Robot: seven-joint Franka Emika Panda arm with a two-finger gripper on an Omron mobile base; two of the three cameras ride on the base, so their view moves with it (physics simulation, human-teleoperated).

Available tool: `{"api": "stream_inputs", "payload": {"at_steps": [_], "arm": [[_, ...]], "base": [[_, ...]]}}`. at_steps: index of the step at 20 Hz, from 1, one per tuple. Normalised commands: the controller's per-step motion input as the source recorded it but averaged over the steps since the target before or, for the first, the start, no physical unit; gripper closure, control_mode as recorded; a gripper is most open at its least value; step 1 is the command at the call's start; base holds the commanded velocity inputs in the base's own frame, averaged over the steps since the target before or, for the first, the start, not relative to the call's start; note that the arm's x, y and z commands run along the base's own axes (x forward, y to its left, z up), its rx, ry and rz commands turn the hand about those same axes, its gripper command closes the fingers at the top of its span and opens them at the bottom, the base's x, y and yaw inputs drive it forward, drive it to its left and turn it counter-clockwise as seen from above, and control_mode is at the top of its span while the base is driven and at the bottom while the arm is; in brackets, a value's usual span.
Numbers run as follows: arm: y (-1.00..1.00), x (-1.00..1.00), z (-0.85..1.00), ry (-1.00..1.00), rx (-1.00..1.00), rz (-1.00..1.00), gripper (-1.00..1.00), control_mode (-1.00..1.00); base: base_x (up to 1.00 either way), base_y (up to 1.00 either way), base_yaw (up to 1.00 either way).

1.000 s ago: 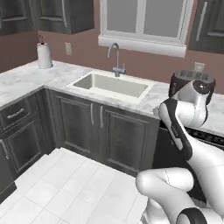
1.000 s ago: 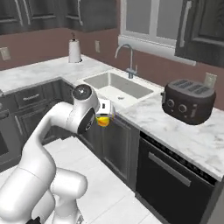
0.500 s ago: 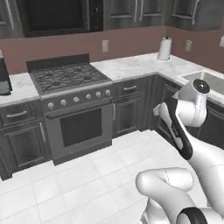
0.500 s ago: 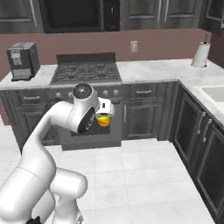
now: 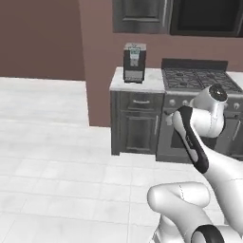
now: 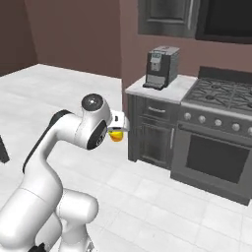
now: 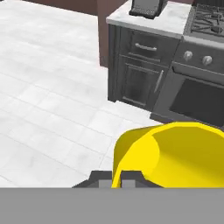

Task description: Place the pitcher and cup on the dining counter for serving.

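My gripper (image 6: pixel 118 127) is shut on the cup (image 6: pixel 116 134), a small yellow-orange cup held close in front of the arm's folded elbow, above the tiled floor. In the hand view the cup (image 7: pixel 175 153) lies large at the lower right, its rim clamped between my gripper's (image 7: pixel 116 180) dark tips. The pitcher is out of view, and of the dining counter only a dark leg shows at the left edge of the right base view.
A dark coffee machine (image 5: pixel 134 62) (image 6: pixel 162 66) stands on the marble end of a dark cabinet run (image 5: pixel 136 126). A gas stove with oven (image 6: pixel 224 128) sits to its right. White tiled floor (image 5: pixel 47 156) spreads open to the left, below a brown wall (image 5: pixel 42 38).
The whole picture has swung from the sink past the stove to the counter's end, so the base has turned. The cup stays in my shut gripper.
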Motion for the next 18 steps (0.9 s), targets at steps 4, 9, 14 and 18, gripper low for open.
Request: {"api": "stream_inputs", "payload": {"at_steps": [4, 9, 14, 18], "arm": [[0.0, 0.0, 0.0, 0.0, 0.0, 0.0, 1.0, 1.0], [0.0, 0.0, 0.0, 0.0, 0.0, 0.0, 1.0, 1.0], [0.0, 0.0, 0.0, 0.0, 0.0, 0.0, 1.0, 1.0], [0.0, 0.0, 0.0, 0.0, 0.0, 0.0, 1.0, 1.0]], "base": [[-0.24, 0.45, 0.96], [-0.12, 0.2, 1.0], [-0.02, 0.04, 0.97], [0.52, 0.01, 0.54]]}}
